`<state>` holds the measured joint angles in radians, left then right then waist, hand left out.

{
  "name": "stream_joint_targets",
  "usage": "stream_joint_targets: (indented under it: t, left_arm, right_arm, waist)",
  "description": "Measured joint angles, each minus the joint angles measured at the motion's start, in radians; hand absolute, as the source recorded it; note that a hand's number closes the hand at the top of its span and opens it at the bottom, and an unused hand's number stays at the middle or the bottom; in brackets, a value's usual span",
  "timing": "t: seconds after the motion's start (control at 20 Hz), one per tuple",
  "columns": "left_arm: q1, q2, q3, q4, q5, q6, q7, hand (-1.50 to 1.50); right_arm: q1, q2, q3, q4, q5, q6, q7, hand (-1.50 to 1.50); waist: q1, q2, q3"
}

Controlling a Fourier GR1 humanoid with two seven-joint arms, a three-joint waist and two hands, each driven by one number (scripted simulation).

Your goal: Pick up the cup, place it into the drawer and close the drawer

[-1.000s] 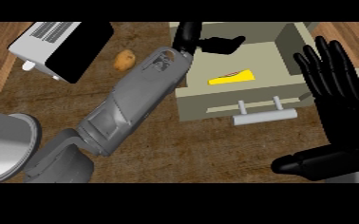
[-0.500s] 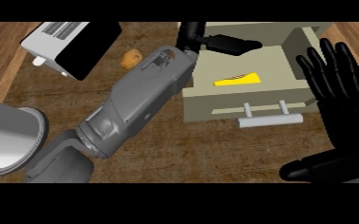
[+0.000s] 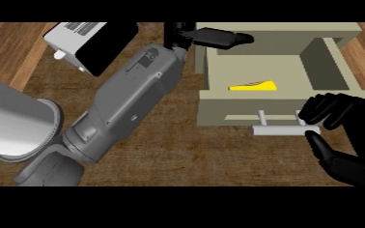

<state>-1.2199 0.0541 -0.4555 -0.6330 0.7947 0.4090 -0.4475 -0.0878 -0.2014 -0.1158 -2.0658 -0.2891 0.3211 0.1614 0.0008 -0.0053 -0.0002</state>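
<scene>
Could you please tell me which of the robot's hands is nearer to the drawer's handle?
The right. The right hand curls at the handle, at its right end. The left hand reaches over the drawer's far wall, well away from the handle.

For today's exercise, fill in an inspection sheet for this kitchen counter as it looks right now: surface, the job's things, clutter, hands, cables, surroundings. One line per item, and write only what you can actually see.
Surface: brown wooden counter.
Job's things: beige drawer stands open, with a pale bar handle on its front; the yellow cup lies inside.
Clutter: white and black toaster-like appliance at upper left; grey metal vessel at the left edge.
Hands: left hand reaches over the drawer's back edge, fingers straight; right hand is at the handle's right end, fingers curled over it, thumb below.
Cables: nothing seen.
Surroundings: lighter wooden floor seen beyond the counter.
</scene>
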Motion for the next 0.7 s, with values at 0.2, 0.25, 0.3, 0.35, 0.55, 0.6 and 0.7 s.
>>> stream_joint_targets:
  t: [0.2, 0.25, 0.3, 0.35, 0.55, 0.6, 0.7]
  left_arm:
    - [0.096, 0.069, 0.018, -0.124, 0.008, 0.019, 0.031, -1.5]
    - [0.122, 0.095, 0.024, -0.152, 0.011, 0.015, 0.043, -1.5]
    - [0.16, 0.117, 0.024, -0.192, 0.012, 0.015, 0.051, -1.5]
    - [0.196, 0.143, 0.026, -0.232, 0.017, 0.009, 0.066, -1.5]
    - [0.353, 0.226, 0.025, -0.424, 0.021, 0.027, 0.107, -1.5]
    - [0.4, 0.245, 0.024, -0.468, 0.019, 0.028, 0.107, -1.5]
    - [0.482, 0.29, 0.036, -0.547, 0.019, 0.018, 0.116, -1.5]
  right_arm:
    - [0.038, -0.041, 0.018, -0.043, 0.056, 0.036, 0.008, 1.5]
    - [0.031, -0.053, 0.017, -0.041, 0.07, 0.041, 0.012, 1.5]
    - [0.038, -0.059, 0.018, -0.037, 0.088, 0.048, 0.005, 1.5]
    - [0.046, -0.066, 0.024, -0.041, 0.103, 0.054, 0.007, 1.5]
    - [0.067, -0.078, 0.045, -0.021, 0.182, 0.07, -0.018, 1.5]
    - [0.072, -0.072, 0.055, -0.012, 0.208, 0.067, -0.028, 1.5]
    - [0.068, -0.066, 0.071, 0.001, 0.244, 0.059, -0.023, 1.5]
  waist:
    - [0.017, -0.006, 0.0]
    - [0.02, -0.006, 0.0]
    - [0.025, -0.006, 0.0]
    - [0.028, -0.007, 0.0]
    - [0.035, -0.007, 0.0]
    - [0.035, -0.006, 0.0]
    - [0.031, -0.004, 0.0]
